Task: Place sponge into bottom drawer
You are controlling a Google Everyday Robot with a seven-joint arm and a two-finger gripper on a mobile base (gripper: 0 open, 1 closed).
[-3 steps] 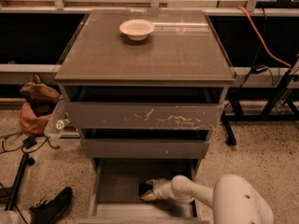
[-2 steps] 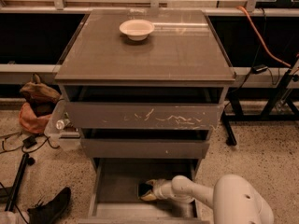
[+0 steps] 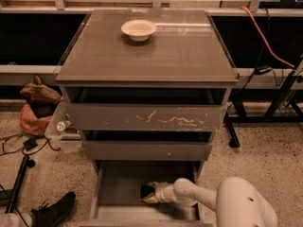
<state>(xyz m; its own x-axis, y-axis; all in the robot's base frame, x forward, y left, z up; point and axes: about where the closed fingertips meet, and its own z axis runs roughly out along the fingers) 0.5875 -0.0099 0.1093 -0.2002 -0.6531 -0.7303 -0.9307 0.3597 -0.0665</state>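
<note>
Item: sponge [image 3: 151, 199], at my hand [image 3: 147, 192], low inside the bottom drawer [image 3: 120, 188], middle. Change over the last second: gripper opened; hand stayed put. Grip: could not tell. Placement judged nearly complete.

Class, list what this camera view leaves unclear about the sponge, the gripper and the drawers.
- Camera view: the gripper, inside the open grey-brown bottom drawer, blends with the dark green sponge; grasp unclear.
- Bottom drawer's front: cut off by the lower frame edge.
- Scratched top drawer and plain middle drawer: interiors lost in shadow.
</note>
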